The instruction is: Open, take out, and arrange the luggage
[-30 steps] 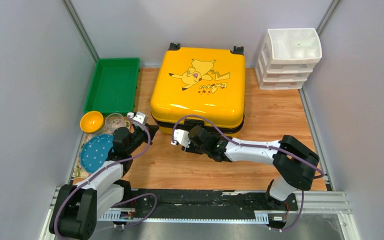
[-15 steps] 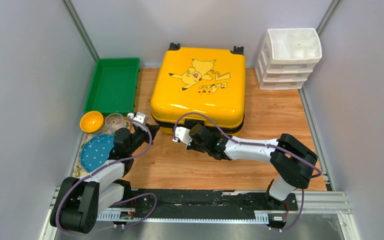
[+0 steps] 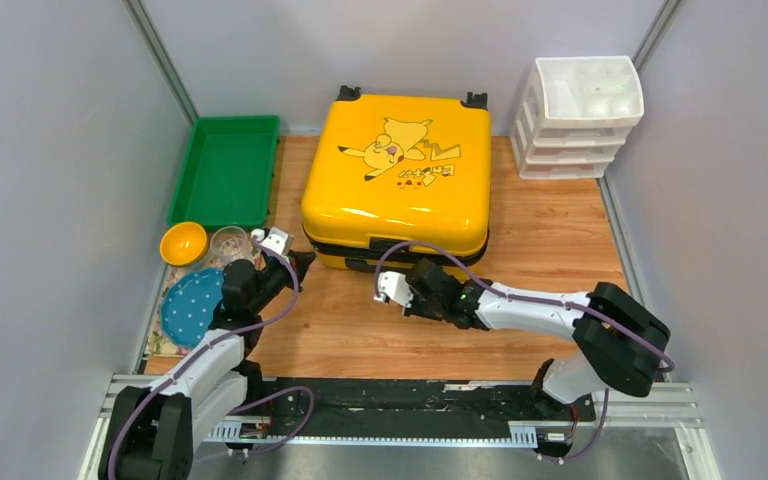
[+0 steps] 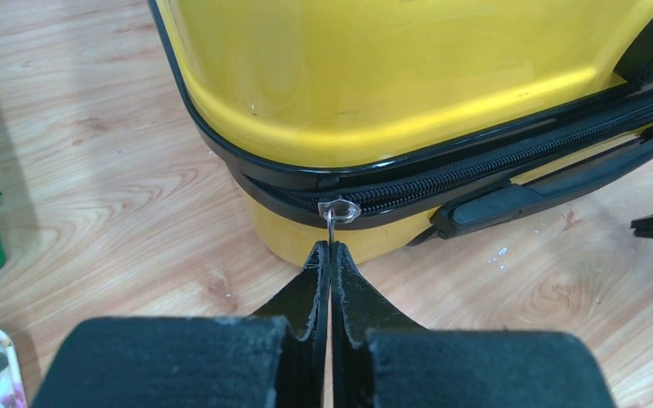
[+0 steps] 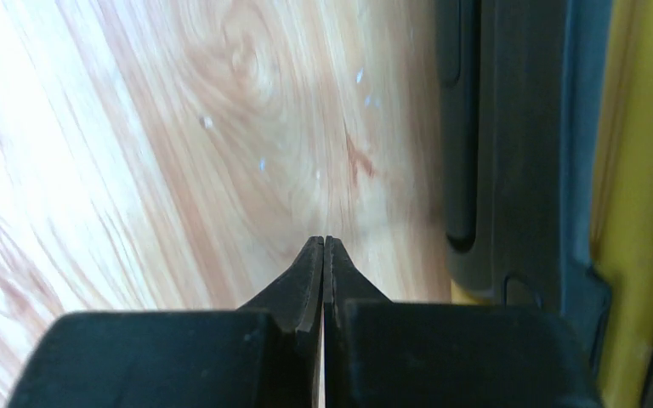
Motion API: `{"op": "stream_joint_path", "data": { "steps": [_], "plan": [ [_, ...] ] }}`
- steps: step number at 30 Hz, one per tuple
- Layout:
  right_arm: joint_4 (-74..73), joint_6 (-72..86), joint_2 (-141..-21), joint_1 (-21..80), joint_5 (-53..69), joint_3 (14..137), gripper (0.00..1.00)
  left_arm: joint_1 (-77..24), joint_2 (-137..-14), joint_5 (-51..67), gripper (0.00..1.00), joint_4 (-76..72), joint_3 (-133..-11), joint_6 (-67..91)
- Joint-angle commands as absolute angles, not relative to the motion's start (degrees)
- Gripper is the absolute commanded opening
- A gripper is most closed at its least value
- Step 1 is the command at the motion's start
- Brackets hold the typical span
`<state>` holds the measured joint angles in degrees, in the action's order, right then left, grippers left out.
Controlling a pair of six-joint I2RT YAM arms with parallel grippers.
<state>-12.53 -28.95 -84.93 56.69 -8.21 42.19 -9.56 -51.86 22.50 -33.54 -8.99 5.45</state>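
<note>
The yellow luggage [image 3: 396, 170] with the Pikachu print lies flat and closed at the back middle of the table. My left gripper [image 3: 305, 259] is at its front left corner. In the left wrist view my left gripper [image 4: 331, 246] is shut on the thin metal zipper pull [image 4: 333, 223] of the black zipper under the yellow shell [image 4: 391, 76]. My right gripper [image 3: 384, 297] is shut and empty over the wood floor, just in front of the luggage. In the right wrist view my right gripper [image 5: 324, 240] holds nothing, and the black carry handle [image 5: 468, 127] lies to its right.
A green tray [image 3: 225, 170] stands at the back left. An orange bowl [image 3: 183, 243], a clear cup [image 3: 228, 241] and a blue dotted plate [image 3: 192, 303] sit beside my left arm. A white drawer unit [image 3: 577, 115] stands at the back right.
My right gripper has moved to the right and a little nearer, away from the luggage's front edge. My left gripper has stayed at the front left corner.
</note>
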Motion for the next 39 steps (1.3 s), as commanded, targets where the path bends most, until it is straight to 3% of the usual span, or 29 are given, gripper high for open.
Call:
{"op": "stream_joint_path", "data": {
  "steps": [1,3,7,10,25,30,33,35,39],
  "plan": [
    [-16.34,-31.82,-79.55,53.27,-2.31,39.91,0.00,-7.47,-49.48,21.97,0.00,-29.27,-8.70,2.02],
    [-15.13,-32.17,-74.81,52.21,3.93,38.68,0.00,-7.56,-49.66,23.55,0.00,-29.62,-8.61,2.19],
    [-6.61,-31.30,-67.43,53.52,7.03,36.83,0.44,-7.56,-51.24,25.49,0.00,-31.37,-9.05,4.48],
    [-0.54,-31.03,-68.28,55.81,3.18,38.49,0.60,-7.56,-52.12,25.40,0.00,-32.34,-9.23,4.57],
    [9.76,-35.16,-86.20,58.36,-9.84,47.10,0.66,-7.56,-51.59,23.11,0.00,-33.31,-8.35,6.24],
    [6.18,-33.49,-92.10,58.01,-12.57,51.06,0.65,-7.56,-51.68,23.11,0.00,-33.40,-8.35,6.33],
    [1.34,-30.94,-94.04,57.57,-8.99,52.12,0.59,-7.56,-51.68,22.94,0.00,-33.40,-8.26,6.15],
    [0.18,-29.45,-94.04,57.48,-7.30,51.86,0.47,-7.56,-51.77,22.16,0.00,-33.40,-8.35,5.98],
    [-5.52,-29.88,-92.55,57.22,-4.84,49.93,0.07,-7.56,-52.56,19.25,0.00,-32.00,-9.31,4.57]
  ]
}}
